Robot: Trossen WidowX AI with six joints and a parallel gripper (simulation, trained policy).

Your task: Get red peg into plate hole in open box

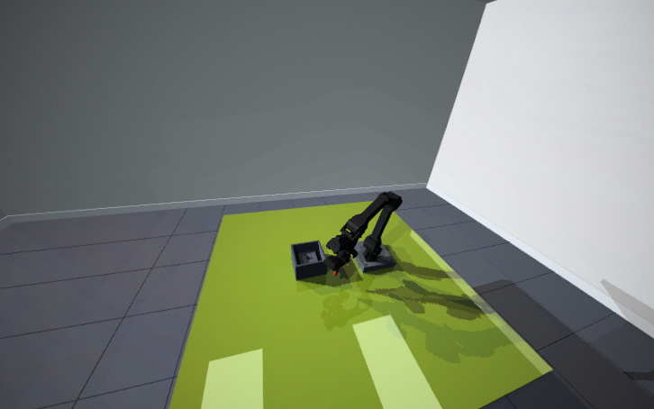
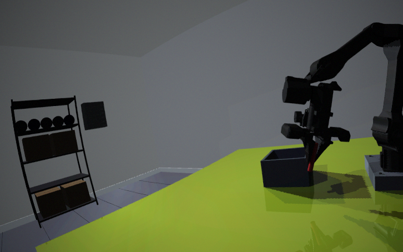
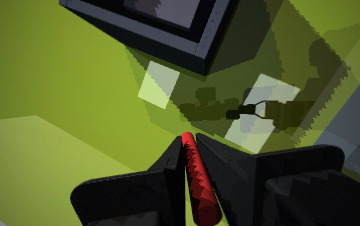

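Observation:
The red peg (image 1: 335,273) (image 2: 310,166) (image 3: 200,177) is held between the fingers of my gripper (image 1: 333,268) (image 2: 311,160) (image 3: 188,139). It leans slightly in the exterior view, with its lower end sticking out below the fingertips, above the green surface. My gripper is shut on it, just outside the box and on the side toward the arm's base. The dark open box (image 1: 311,271) (image 2: 285,175) (image 3: 160,47) stands upright. The grey plate (image 1: 304,255) (image 3: 175,11) shows at its bottom, partly cut off in the wrist view.
The arm's grey base (image 1: 378,266) (image 2: 387,182) stands on the other side of the gripper from the box. The box's near wall rises close beside the fingers. Both stand on the green surface (image 1: 269,313) (image 2: 207,207). A shelf rack (image 2: 56,183) stands far off at the left.

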